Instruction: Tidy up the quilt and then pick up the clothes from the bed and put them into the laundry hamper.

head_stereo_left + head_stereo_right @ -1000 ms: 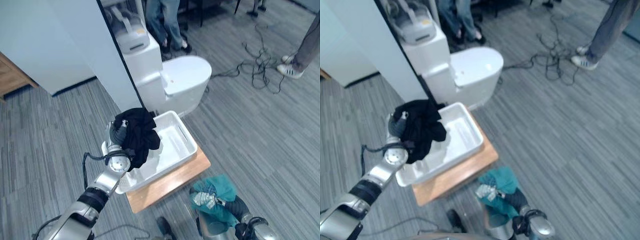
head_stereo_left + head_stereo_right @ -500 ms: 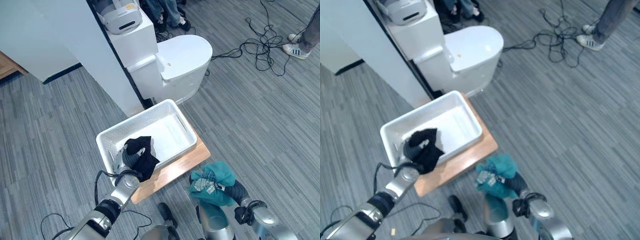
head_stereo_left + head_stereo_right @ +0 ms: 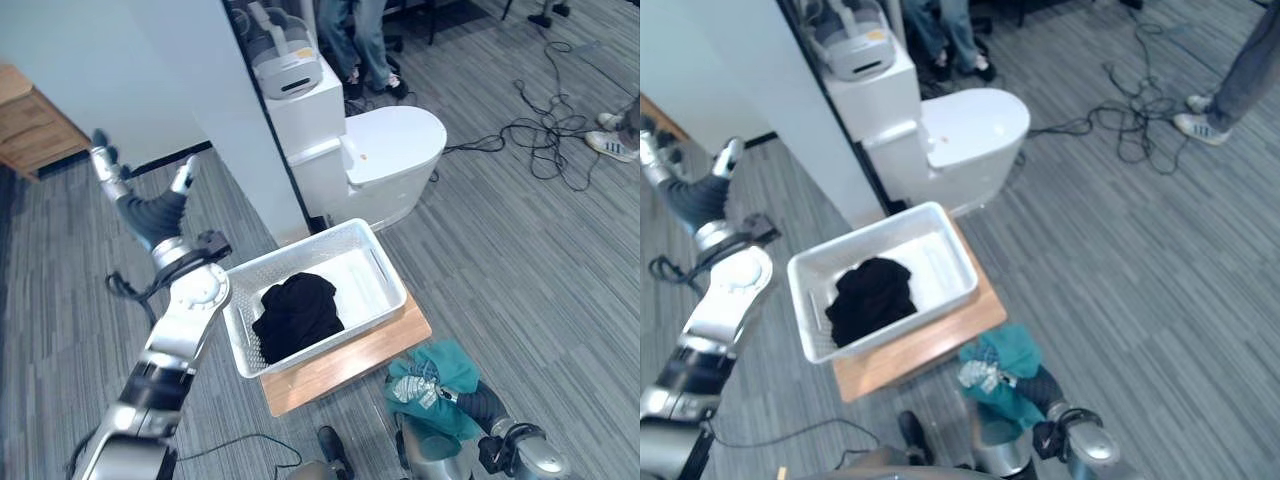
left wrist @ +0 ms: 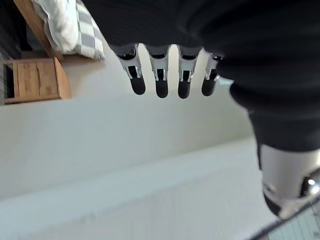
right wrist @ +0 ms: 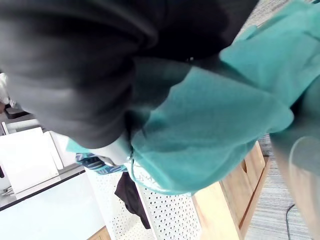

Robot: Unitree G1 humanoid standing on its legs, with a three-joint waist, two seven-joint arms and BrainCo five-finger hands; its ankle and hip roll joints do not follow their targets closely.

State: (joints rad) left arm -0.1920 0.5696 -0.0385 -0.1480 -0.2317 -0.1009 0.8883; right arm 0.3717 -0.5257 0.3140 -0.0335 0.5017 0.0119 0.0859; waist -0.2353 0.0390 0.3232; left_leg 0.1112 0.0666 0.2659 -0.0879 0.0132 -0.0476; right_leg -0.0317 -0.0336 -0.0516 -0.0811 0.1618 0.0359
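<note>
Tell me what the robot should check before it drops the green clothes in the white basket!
1. Black clothes already in the white basket: ok, they lie inside it.
2. Left hand empty and out of the way: ok, fingers straight, raised beside the basket.
3. Right hand holding the green clothes: ok, the cloth is bunched around it.
4. Green clothes over the basket: not ok, they hang in front of the wooden stand, outside the rim.
5. Room left in the basket: ok, its side nearer the toilet is bare.
6. Basket sitting steady on the stand: ok, it rests flat.
</note>
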